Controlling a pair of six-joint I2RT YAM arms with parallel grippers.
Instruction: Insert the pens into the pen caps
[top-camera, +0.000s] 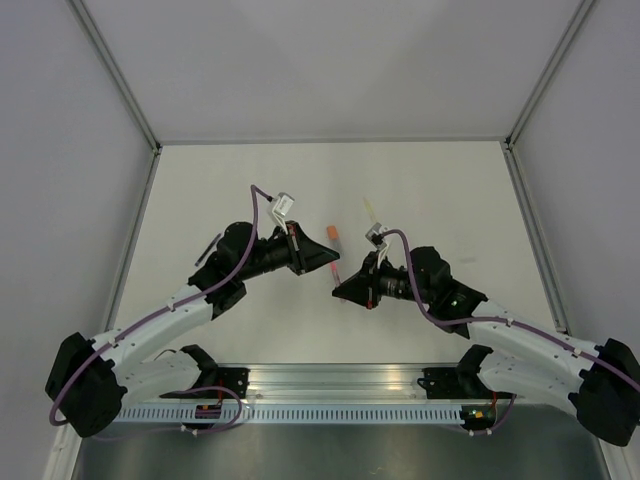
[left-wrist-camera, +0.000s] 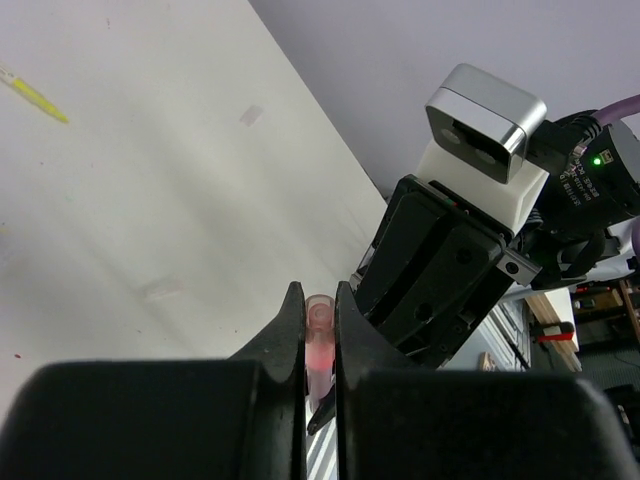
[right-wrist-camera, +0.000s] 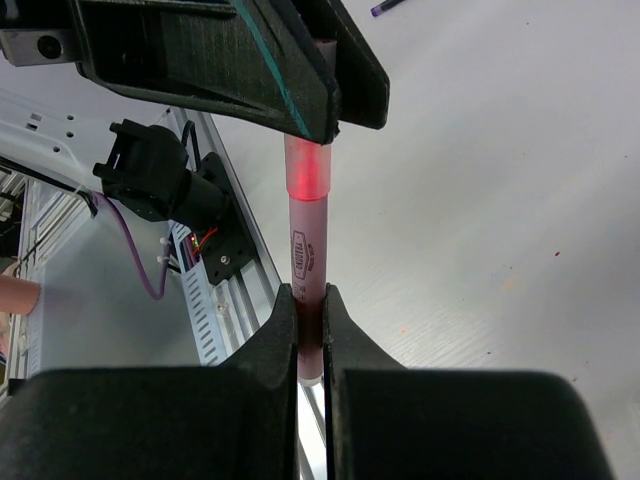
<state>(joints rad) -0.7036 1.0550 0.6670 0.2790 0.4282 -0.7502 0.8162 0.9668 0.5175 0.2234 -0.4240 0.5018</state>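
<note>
My right gripper (right-wrist-camera: 309, 300) is clamping the lower barrel of one pinkish pen (right-wrist-camera: 305, 250) at centre frame. My left gripper (left-wrist-camera: 319, 300) is pinching its reddish upper end. One orange cap (top-camera: 332, 232) and one yellow pen are lying mid-frame on the table (top-camera: 450, 200), and one black pen at its left.

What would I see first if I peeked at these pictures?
The left gripper and the right gripper meet tip to tip over the middle of the table, both pinching one pinkish pen. Just beyond them a bright orange cap lies on the table, with a yellow pen close by.
</note>
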